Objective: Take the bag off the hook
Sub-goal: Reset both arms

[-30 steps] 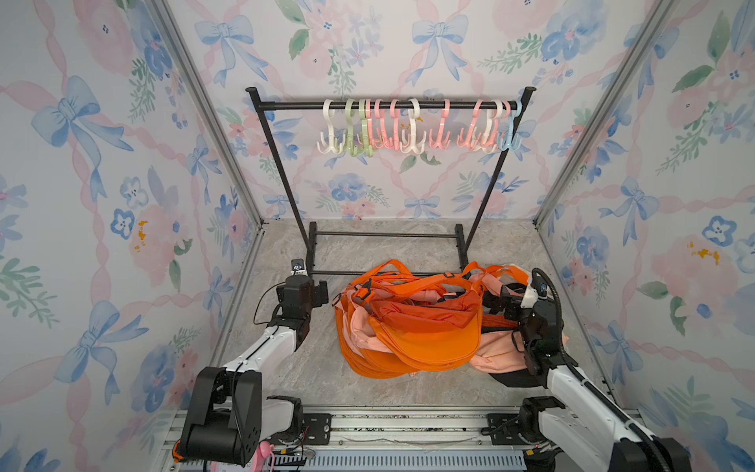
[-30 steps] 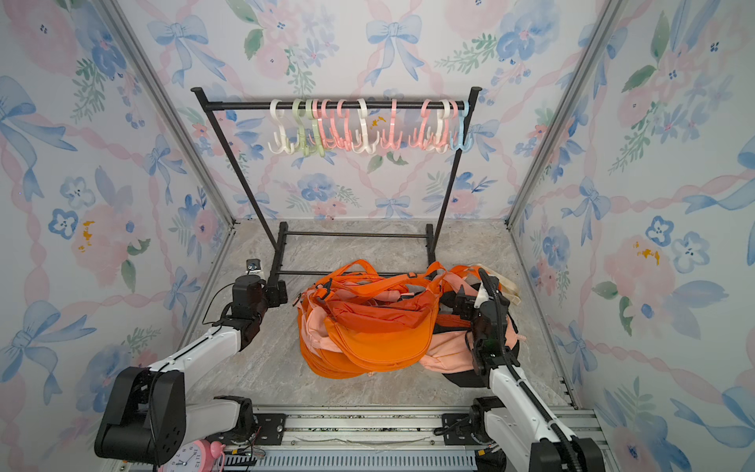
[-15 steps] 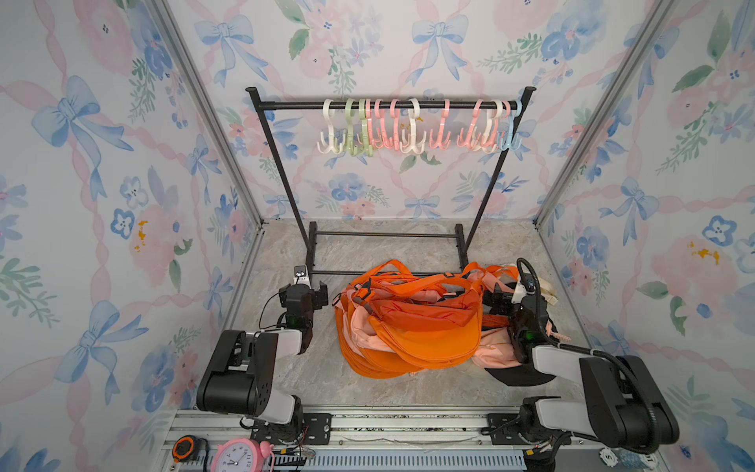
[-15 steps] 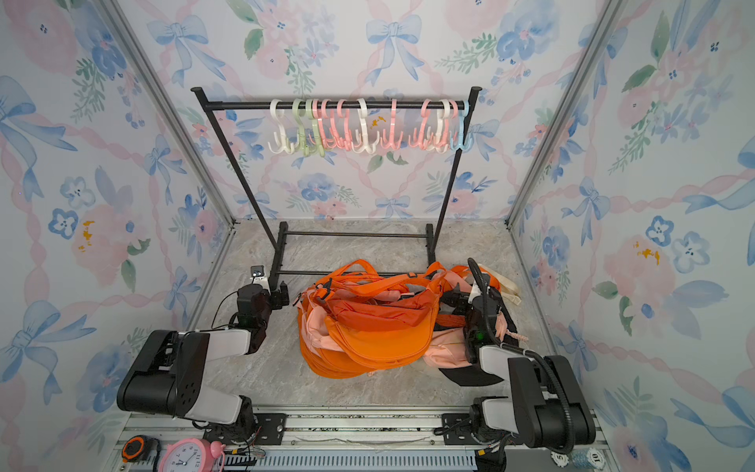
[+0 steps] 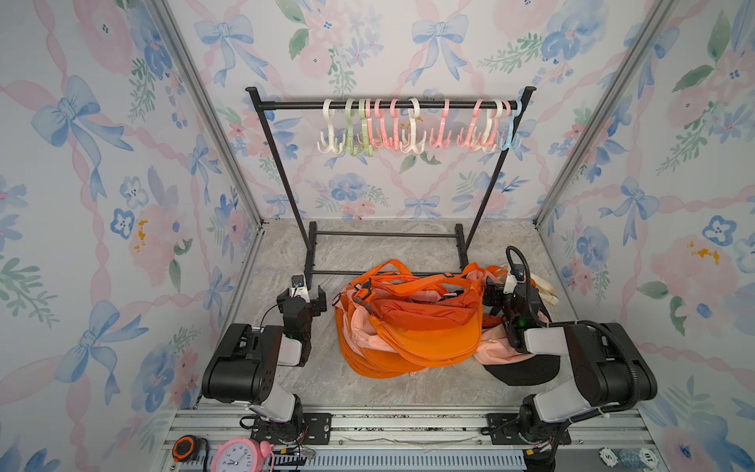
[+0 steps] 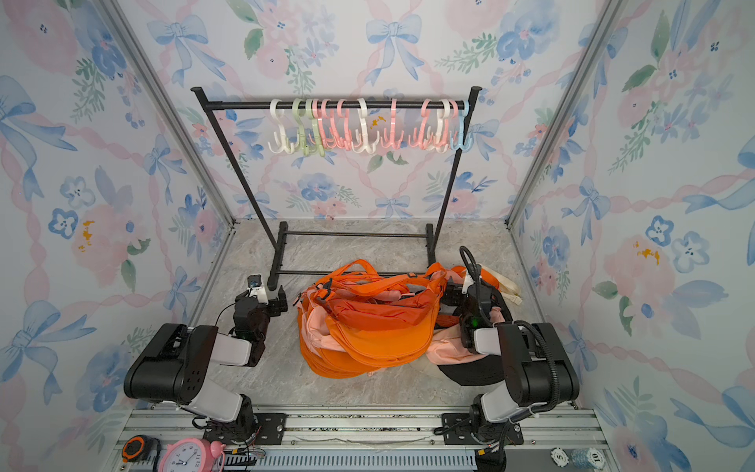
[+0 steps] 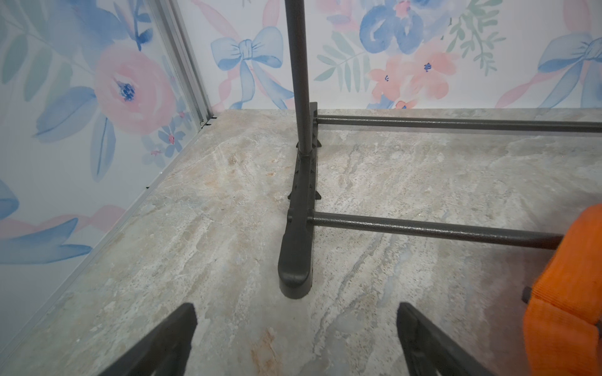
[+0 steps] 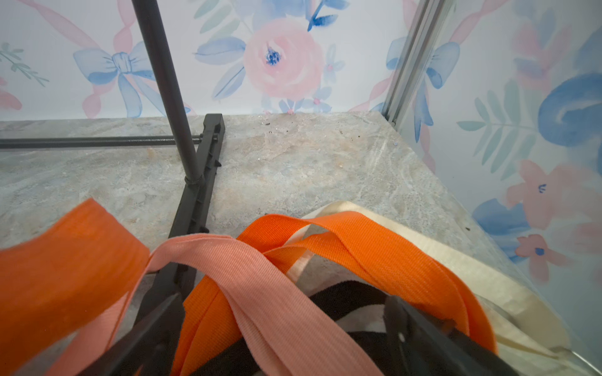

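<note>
A black rack (image 5: 388,105) at the back carries several empty plastic hooks (image 5: 412,130), also seen in the other top view (image 6: 359,130); no bag hangs on them. Orange and pink bags (image 5: 408,327) (image 6: 367,327) lie heaped on the floor in front of the rack. My left gripper (image 5: 304,292) (image 6: 265,296) (image 7: 294,312) is open over bare floor, left of the heap, facing the rack's foot (image 7: 296,254). My right gripper (image 5: 500,294) (image 6: 453,292) (image 8: 283,301) is open at the heap's right edge. Loose pink strap (image 8: 247,276) and orange strap (image 8: 374,247) pass between its fingers.
A black bag (image 5: 523,370) and a cream bag (image 5: 543,292) lie at the heap's right, under and beside my right arm. The rack's lower bars (image 7: 423,229) cross the floor. Papered walls close in on three sides. A pink clock (image 5: 237,455) and tape measure (image 5: 182,447) sit by the front rail.
Both arms have folded back from a low stretched pose into a compact one near the front rail. The right gripper shifted slightly left. Both grippers stay open; the black and pink bags at the heap's right have shifted a little.
</note>
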You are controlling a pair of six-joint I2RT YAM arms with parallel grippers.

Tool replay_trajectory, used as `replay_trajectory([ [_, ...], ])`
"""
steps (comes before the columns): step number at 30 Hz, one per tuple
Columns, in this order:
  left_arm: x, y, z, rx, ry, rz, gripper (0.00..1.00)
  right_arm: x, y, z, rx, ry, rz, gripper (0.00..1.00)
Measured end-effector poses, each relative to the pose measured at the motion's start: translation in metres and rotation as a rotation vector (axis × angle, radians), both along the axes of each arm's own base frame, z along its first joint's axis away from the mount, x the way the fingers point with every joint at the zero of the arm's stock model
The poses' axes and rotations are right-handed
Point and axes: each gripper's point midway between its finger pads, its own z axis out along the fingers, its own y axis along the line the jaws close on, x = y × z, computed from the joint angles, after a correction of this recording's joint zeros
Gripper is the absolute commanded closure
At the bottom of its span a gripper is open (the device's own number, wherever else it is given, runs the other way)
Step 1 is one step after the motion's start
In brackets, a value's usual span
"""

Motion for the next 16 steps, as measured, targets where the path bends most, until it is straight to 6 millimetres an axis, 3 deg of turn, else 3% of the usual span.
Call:
replay_trajectory([
  [16, 0.0024, -0.0050, 0.0059, -0.010, -0.026, -0.030, 0.02, -0.0026, 0.0006, -0.0076, -0.004, 0.033, 0.005, 0.03],
])
